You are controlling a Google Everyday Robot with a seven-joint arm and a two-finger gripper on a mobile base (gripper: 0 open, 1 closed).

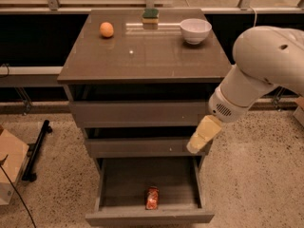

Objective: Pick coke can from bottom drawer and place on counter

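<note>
The coke can sits inside the bottom drawer, close to the drawer's front wall and about midway between its two side walls. Whether it stands or lies on its side cannot be told. The bottom drawer is pulled well out, and nothing else shows on its floor.

The claw hangs at the end of the white arm, in front of the cabinet's right side. It is below the front right corner of the desk and level with the right end of the middle drawer. It points down and to the left. It is above the open drawer and well apart from the can, touching nothing that can be seen. I cannot tell whether the claw is open or closed, and nothing shows in it.

An orange ball rests near the back left corner of the desk. A white bowl stands near the back right corner. Between them, at the middle of the back edge, lies a green and yellow sponge. The front half of the desk carries only a small bright glint of light.

The top drawer sits beneath the front edge of the desk. On the speckled floor to the left lie a cardboard box and a black stand.
</note>
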